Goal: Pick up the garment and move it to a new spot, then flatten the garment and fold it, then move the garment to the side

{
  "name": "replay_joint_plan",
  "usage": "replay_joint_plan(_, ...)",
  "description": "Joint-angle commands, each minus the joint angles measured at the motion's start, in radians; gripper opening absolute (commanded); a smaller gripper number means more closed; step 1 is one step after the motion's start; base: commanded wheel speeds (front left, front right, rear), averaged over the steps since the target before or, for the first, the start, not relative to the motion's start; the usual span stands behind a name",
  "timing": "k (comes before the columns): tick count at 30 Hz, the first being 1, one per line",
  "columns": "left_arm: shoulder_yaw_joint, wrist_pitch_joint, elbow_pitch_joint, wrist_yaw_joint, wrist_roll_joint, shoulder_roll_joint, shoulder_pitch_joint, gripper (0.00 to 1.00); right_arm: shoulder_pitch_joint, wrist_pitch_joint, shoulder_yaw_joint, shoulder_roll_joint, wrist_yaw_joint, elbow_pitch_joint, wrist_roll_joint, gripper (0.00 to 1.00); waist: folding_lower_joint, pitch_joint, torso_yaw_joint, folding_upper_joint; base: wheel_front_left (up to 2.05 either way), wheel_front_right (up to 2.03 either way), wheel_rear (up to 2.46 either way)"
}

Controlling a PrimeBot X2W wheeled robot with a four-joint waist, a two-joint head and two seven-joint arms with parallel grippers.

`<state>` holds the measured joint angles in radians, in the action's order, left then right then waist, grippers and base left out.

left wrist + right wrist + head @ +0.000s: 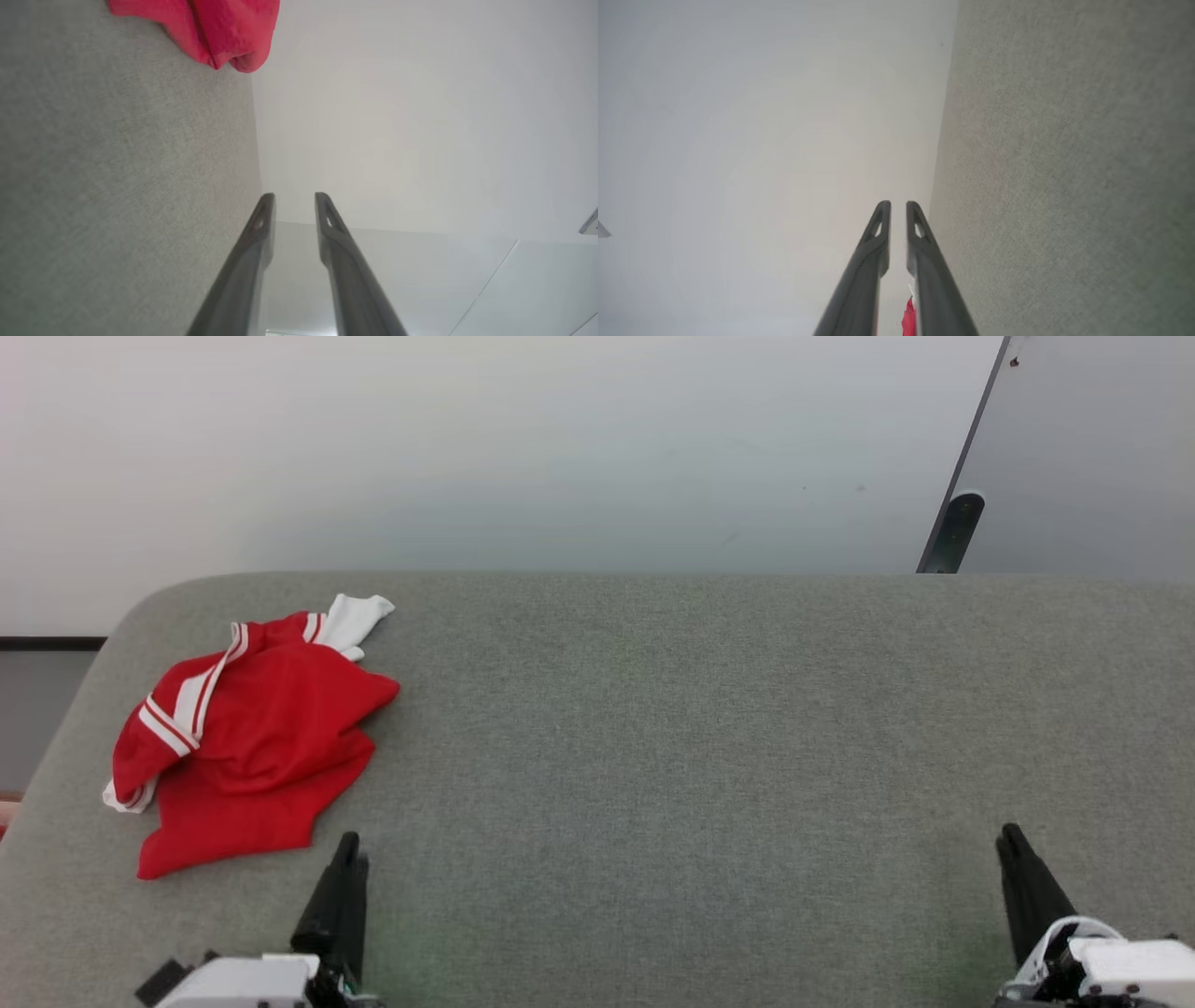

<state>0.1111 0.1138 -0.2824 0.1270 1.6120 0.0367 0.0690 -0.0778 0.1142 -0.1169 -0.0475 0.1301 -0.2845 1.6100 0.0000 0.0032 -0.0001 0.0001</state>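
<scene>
The crumpled bright-red fabric garment with white panels and red-and-white striped trim [247,737] lies bunched in a heap on the grey cloth-covered worktop [653,728]. It sits toward 9 o'clock in the head view, close to the rounded left corner, with a white piece poking out at its 1 o'clock end. Nothing grips it.

The left gripper [350,849] rests at 7 o'clock, its dark tips just short of the garment's near hem, which lies at its 11 o'clock. In the left wrist view the left gripper [294,200] shows its jaws spread with a clear gap, empty, and the garment's red folds [219,28] at 11 o'clock.

The right gripper [1010,845] rests at 5 o'clock, well apart from the garment. In its own wrist view [898,207] the jaws are pressed almost together, with only a thin slit between them, holding nothing.
</scene>
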Motion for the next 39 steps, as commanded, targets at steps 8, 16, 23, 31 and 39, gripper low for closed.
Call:
replay_joint_plan(8,-0.010,-0.042,0.036,0.001,-0.039,0.019,-0.001,1.00,0.002,-0.026,0.012,-0.009,0.000,0.037,-0.027,1.00,0.0000,0.000,0.001,-0.0001,0.00,0.00,0.00)
replay_joint_plan(16,-0.020,-0.083,0.034,0.001,-0.142,0.043,-0.006,1.00,0.004,-0.072,0.052,-0.048,0.000,0.038,-0.130,1.00,0.0000,0.000,0.002,-0.0001,0.00,0.00,0.00)
replay_joint_plan(23,-0.005,-0.113,0.036,0.000,-0.302,0.049,-0.005,1.00,-0.014,-0.105,0.084,-0.081,0.000,0.024,-0.225,1.00,0.0000,0.000,0.002,-0.0001,0.00,0.00,0.00)
replay_joint_plan(31,-0.004,-0.144,0.054,-0.014,-0.513,0.057,-0.011,1.00,-0.038,-0.139,0.116,-0.116,0.000,0.007,-0.366,1.00,0.0000,0.001,0.002,-0.0001,0.00,0.00,0.00)
replay_joint_plan(39,-0.014,-0.174,0.062,-0.031,-0.697,0.072,-0.016,1.00,-0.057,-0.171,0.139,-0.138,0.000,-0.014,-0.522,1.00,0.0000,0.002,0.002,-0.0001,0.00,0.00,0.00)
